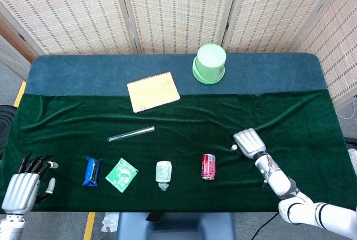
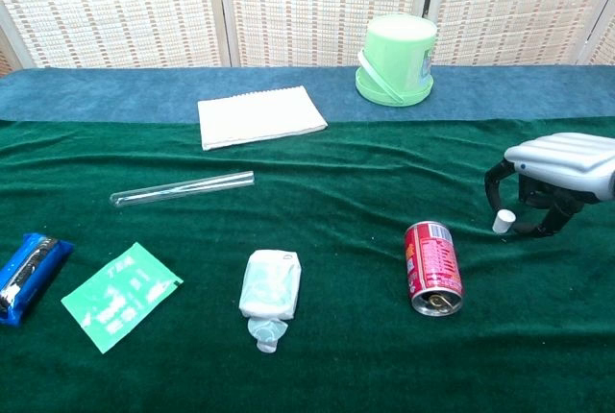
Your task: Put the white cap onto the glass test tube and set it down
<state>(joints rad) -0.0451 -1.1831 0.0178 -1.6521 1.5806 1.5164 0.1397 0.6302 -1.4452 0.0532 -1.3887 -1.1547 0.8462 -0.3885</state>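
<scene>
Reaching for the white cap [image 2: 502,223]; right hand [image 2: 555,175] arched over it with fingers curved down on either side, nothing grasped yet, contact with the cap not clear from either view; cap upright on the green surface [image 2: 327,336], just under the fingertips on the side toward the red can [image 2: 431,267]. Next, probably closing thumb and finger on so small a piece without tipping or rolling it, then lifting. Glass test tube [image 2: 182,187] lying flat well away across the surface, nearer the left hand [image 1: 22,187], which waits low at the near corner, fingers spread and holding nothing. Room: can close beside the cap on the inner side, so little margin there; bare cloth on the outer side and beyond; near edge of the surface not far behind the wrist.
</scene>
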